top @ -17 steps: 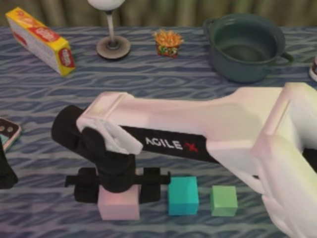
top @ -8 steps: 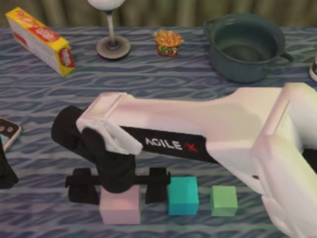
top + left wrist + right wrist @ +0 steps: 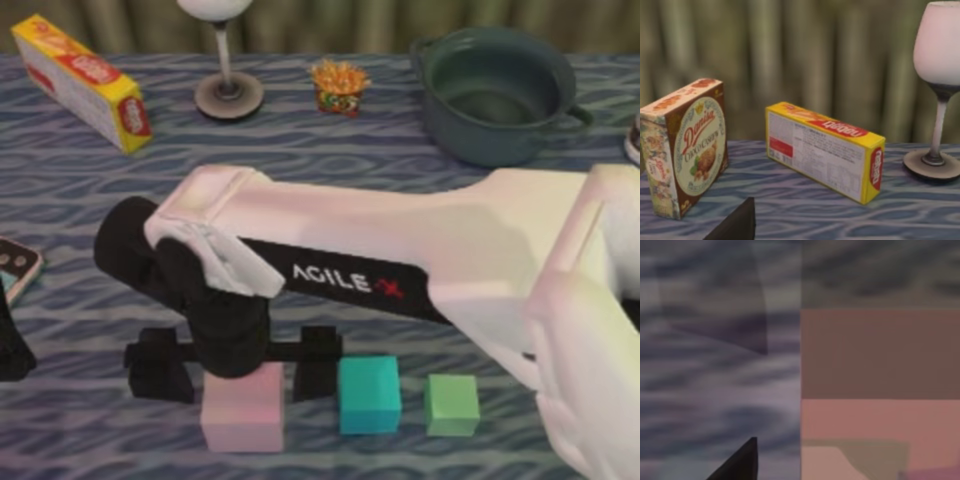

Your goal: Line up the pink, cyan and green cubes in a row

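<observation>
Three cubes are counted in one row: the pink cube (image 3: 242, 422) directly under the right gripper (image 3: 237, 364) (fingers spread wide, clear of it), the cyan cube (image 3: 369, 394) just beside, the green cube (image 3: 451, 405) beyond. Farther off, one pot (image 3: 496, 92) and one yellow box (image 3: 82, 80) are seen.

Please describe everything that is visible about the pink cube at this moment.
The pink cube is a plain, matte, pale pink block, the largest of the three. It sits flat on the blue patterned table, at the left end of the row, with a small gap to the cyan cube. The right claw is above its far edge, open, with one finger on each side; neither appears to touch it. Part of its top is hidden by the claw.
</observation>
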Robot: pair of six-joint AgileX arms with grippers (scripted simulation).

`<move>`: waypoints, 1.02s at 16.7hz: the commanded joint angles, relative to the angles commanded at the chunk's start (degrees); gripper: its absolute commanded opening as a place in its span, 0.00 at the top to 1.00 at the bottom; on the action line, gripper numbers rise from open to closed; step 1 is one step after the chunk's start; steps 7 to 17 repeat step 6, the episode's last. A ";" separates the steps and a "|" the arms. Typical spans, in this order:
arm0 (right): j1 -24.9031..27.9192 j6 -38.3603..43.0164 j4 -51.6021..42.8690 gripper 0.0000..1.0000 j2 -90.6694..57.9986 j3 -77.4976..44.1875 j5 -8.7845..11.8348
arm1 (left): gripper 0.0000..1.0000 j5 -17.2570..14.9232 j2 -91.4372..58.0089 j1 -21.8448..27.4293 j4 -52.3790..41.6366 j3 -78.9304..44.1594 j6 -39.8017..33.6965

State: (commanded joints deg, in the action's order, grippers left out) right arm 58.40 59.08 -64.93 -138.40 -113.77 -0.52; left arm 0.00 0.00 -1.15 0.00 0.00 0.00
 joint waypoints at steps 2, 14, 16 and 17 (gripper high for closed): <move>0.15 -0.01 -4.73 0.00 0.85 -3.20 0.06 | 0.00 0.00 0.00 0.00 0.00 0.00 0.00; 0.39 -0.24 -9.41 0.00 2.23 -7.09 0.02 | 0.00 0.00 0.00 0.00 0.00 0.00 0.00; 0.39 -0.24 -9.41 0.00 2.23 -7.09 0.02 | 0.00 0.00 0.00 0.00 0.00 0.00 0.00; 0.39 -0.24 -9.41 0.00 2.23 -7.09 0.02 | 0.00 0.00 0.00 0.00 0.00 0.00 0.00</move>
